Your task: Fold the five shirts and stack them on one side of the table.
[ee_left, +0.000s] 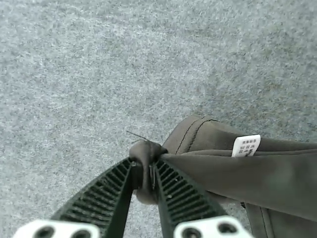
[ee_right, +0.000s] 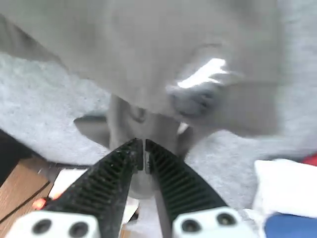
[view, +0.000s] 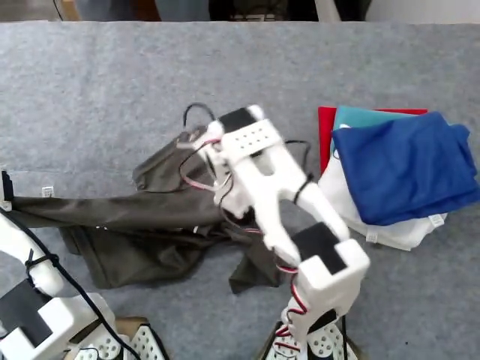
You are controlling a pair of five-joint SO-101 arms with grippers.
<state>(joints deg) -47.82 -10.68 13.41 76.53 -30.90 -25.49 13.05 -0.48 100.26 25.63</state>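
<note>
A dark olive shirt (view: 142, 225) lies crumpled across the grey table's middle and left. My left gripper (ee_left: 144, 173), seen at the far left edge in the high view (view: 6, 189), is shut on a bunched corner of the shirt (ee_left: 237, 173) and holds that edge pulled taut; a white label (ee_left: 246, 145) shows near the pinch. My right gripper (ee_right: 143, 148) is shut on a fold of the same shirt (ee_right: 148, 74), which hangs close in front of its camera. In the high view the right gripper (view: 196, 144) is over the shirt's right end, with the cloth lifted there.
At the right stands a stack of folded shirts: a blue one (view: 409, 169) on top, teal (view: 352, 116) and red (view: 325, 127) edges behind it, and a white one (view: 352, 206) below. The right arm (view: 300, 225) crosses the shirt's right part. Grey table (view: 112, 82) lies bare at the back.
</note>
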